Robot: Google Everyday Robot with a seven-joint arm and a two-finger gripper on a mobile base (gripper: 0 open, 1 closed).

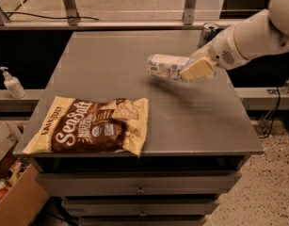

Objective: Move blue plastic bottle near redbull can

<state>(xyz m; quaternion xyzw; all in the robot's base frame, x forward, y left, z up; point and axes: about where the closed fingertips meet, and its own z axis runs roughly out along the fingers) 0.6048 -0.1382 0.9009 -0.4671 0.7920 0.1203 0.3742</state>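
Note:
The blue plastic bottle point(165, 66) lies on its side in the air just above the grey table point(111, 65), right of centre. My gripper point(193, 69) is shut on its right end, with the cream fingers point(197, 69) wrapped over it. The white arm reaches in from the upper right. The redbull can point(207, 33) stands upright at the table's far right edge, just behind the arm. Its lower part is hidden by the arm. The bottle is a short way in front and left of the can.
A large chips bag point(90, 125) lies at the front left of the table. A white pump dispenser bottle point(12, 83) stands on a low ledge to the left. A cardboard box point(12, 197) sits on the floor at lower left. Drawers are below the tabletop.

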